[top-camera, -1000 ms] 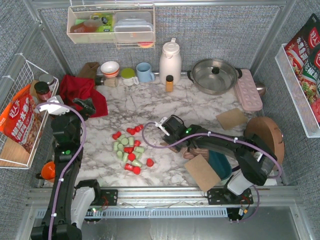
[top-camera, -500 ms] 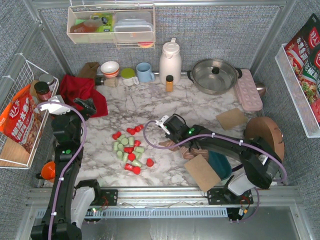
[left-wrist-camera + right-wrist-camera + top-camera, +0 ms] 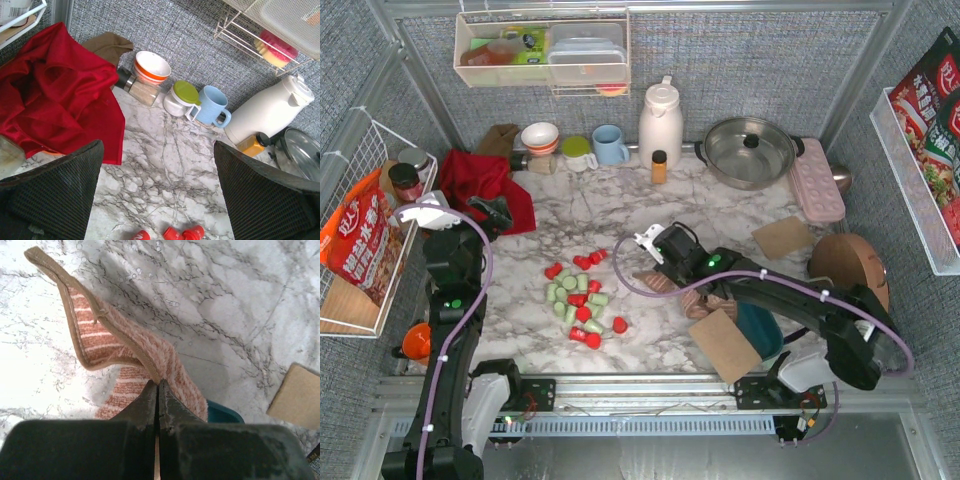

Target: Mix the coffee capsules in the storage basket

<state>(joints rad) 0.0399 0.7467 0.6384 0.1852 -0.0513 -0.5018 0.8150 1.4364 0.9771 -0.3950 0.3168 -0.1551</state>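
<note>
Capsules: the red and pale green pods [image 3: 580,296] lie loose in one cluster on the marble bench [image 3: 610,215], left of centre. Every one in view is outside the tub. A few red ones show at the six o'clock edge of the left wrist view.

Tub: the dark teal basket [image 3: 760,328] sits at about four o'clock from the capsule cluster, well apart from it. It is mostly covered by the right arm, a striped cloth and a brown card [image 3: 725,345] at its near side, so its inside cannot be seen.

Right gripper [image 3: 158,390]: pressed together, pinching the hemmed edge of the striped cloth [image 3: 125,347] — tan with pale stripes. From the pinch the cloth curls up toward eleven o'clock in the wrist view. A teal corner of the tub peeks out at four o'clock from the fingertips.

Left gripper [image 3: 157,147]: spread wide and holding nothing. It hangs above the bench at roughly ten o'clock from the capsules, just beside a crumpled red cloth [image 3: 480,180].

Back wall, twelve o'clock: an orange-rimmed bowl [image 3: 151,66], a blue mug [image 3: 211,106], a white jug [image 3: 660,120] and a steel pot [image 3: 750,150] — all far from both grippers.
</note>
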